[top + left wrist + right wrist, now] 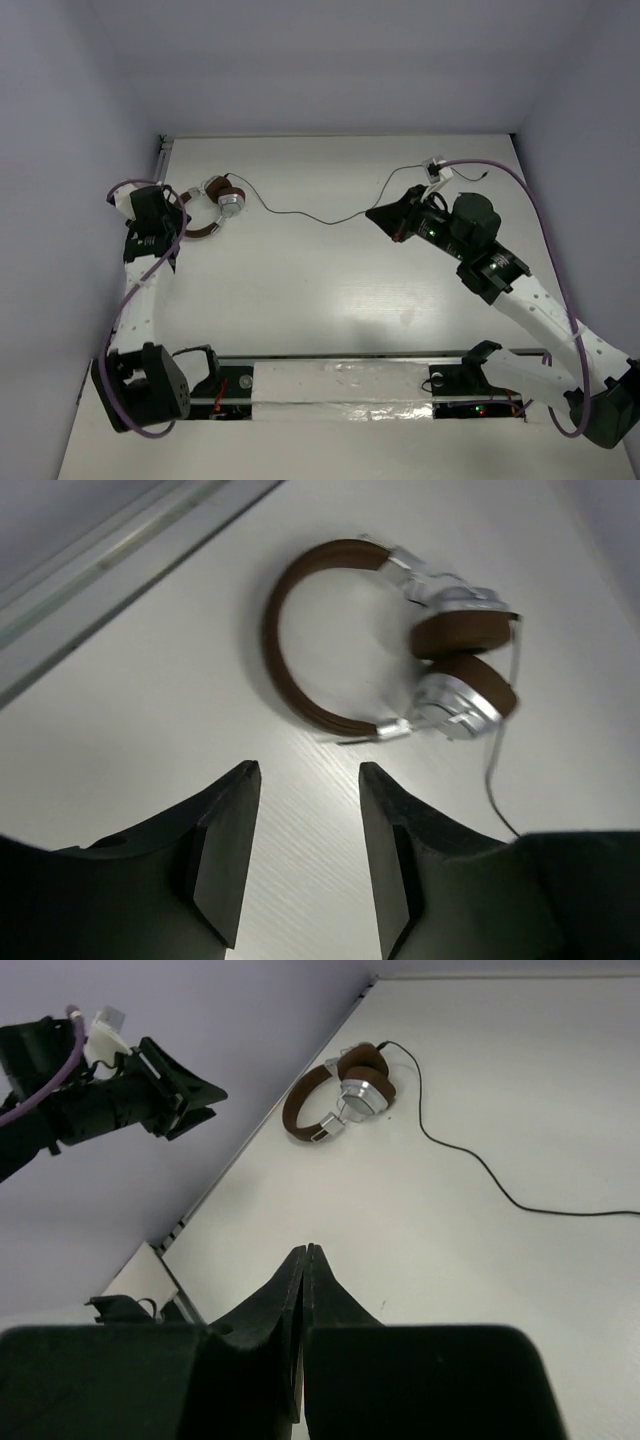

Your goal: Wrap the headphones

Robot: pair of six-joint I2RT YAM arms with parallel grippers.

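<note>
On the table (330, 300), headphones (232, 203) (cord (418, 1100) uncoiled)

You see the headphones (275, 640) with a dark brown headband and brown ear pads (465, 635); the cups (455, 702) are shiny silver. The cord (580, 1213) is thin and dark. The table (330, 290) is white, and from close it shows a fine pale grain. The walls (330, 60) are pale lilac grey. The left arm (140, 300) and the right arm (545, 310) are white with black joints, and the cables (547, 215) are purple. The left gripper (306, 780) and the right gripper (304, 1256) are matte black.
</note>
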